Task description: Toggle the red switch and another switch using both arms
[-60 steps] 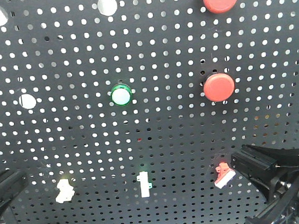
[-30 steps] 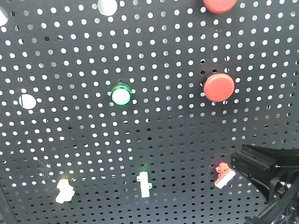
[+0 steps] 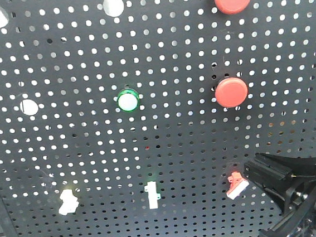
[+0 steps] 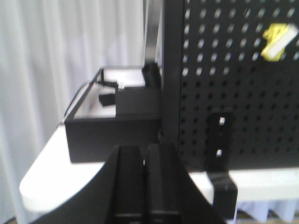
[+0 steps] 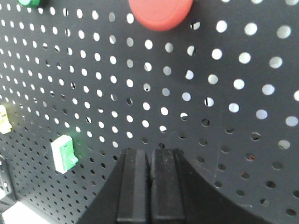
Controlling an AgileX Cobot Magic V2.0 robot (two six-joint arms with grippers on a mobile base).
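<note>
Low on the pegboard (image 3: 94, 158) toward its right edge, red switch (image 3: 236, 185) just left of right gripper (image 3: 258, 171), jaws pressed together; left gripper (image 4: 145, 161), also closed, off beyond the board's left edge, well apart from 2 other switches.

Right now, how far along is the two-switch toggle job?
Done: cannot tell from the lever positions. In hand: right gripper, fingers shut, sits just right of the red switch. Left gripper, also shut, is off the pegboard's left edge, away from the yellow switch.
</note>
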